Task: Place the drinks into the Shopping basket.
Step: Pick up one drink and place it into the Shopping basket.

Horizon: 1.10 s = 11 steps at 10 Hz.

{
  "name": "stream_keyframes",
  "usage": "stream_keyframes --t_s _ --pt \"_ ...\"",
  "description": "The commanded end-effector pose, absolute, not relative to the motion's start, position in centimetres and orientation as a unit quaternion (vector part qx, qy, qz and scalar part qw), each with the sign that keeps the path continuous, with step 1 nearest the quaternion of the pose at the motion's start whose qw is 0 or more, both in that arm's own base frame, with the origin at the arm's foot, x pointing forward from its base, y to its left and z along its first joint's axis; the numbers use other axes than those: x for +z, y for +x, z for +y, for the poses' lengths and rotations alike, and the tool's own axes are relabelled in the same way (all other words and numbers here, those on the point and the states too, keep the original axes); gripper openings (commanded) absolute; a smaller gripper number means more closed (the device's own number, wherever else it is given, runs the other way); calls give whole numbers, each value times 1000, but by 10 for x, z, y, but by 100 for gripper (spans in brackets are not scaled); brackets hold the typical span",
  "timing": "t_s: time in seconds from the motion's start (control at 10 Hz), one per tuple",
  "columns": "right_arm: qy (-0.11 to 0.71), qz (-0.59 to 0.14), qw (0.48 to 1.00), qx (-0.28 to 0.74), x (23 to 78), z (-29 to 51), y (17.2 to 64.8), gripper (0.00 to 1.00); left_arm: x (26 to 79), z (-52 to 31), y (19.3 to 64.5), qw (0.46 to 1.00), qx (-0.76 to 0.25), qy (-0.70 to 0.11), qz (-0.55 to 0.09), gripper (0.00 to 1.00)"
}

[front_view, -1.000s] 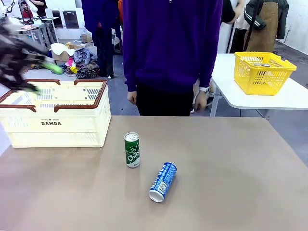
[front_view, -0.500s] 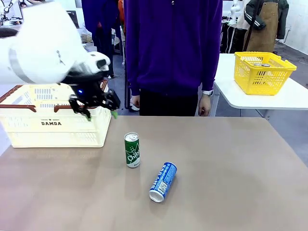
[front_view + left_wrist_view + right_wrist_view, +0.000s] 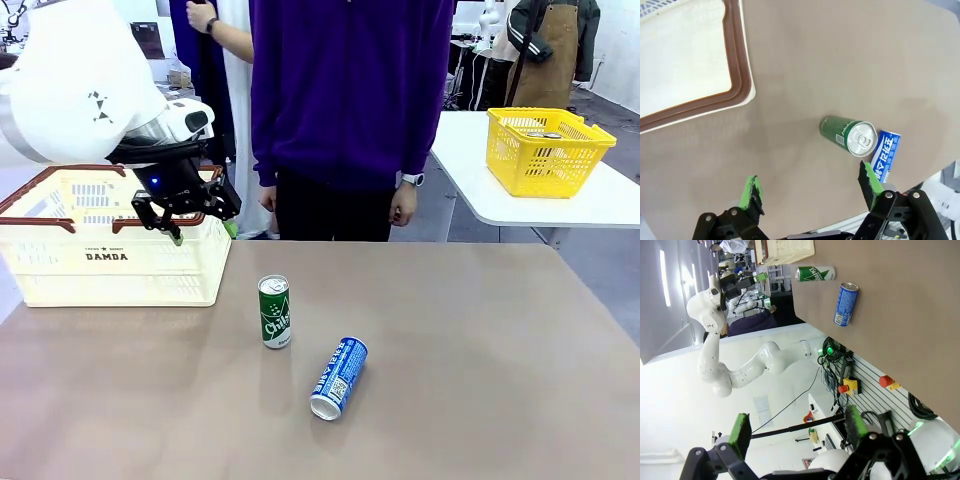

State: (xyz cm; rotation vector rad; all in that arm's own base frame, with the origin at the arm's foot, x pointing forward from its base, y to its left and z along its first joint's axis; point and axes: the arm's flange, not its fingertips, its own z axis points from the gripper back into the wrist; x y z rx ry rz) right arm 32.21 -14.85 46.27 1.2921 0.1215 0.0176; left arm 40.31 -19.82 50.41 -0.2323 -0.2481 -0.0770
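The left gripper (image 3: 204, 234), jaws wide and empty, hangs in the air by the right end of the cream-white slotted plastic Shopping basket (image 3: 110, 275), which stands at the far left corner of the brown table (image 3: 480, 350). The green slim drink can (image 3: 275, 312) stands upright near the table's middle, well apart from that gripper. The blue-and-white drink can (image 3: 339, 378) lies on its side just beside it, toward the near edge. The right gripper (image 3: 797, 424) is also wide open and empty, away from the table.

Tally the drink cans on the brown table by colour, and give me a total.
Green can: 1
Blue and white can: 1
Total: 2
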Motion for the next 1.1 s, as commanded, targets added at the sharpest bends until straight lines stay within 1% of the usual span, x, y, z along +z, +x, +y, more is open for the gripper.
stream_keyframes --t_s 0.0,0.1,0.3,0.5,0.7,1.0 --pt "601 63 797 4 467 -149 320 100 502 -229 397 975 -71 -143 -153 100" --pt "601 63 797 4 467 -149 320 100 499 -265 400 986 -50 -108 -118 100" --pt "601 63 797 4 467 -149 320 100 487 -305 401 991 -15 -69 -111 100" --pt "601 63 797 4 467 -149 320 100 474 -320 407 995 19 -45 -88 100" --pt "601 63 797 4 467 -149 320 100 454 -322 419 996 27 -46 -71 100" --pt "601 63 797 4 467 -149 320 100 425 -323 445 997 14 -59 -38 100"
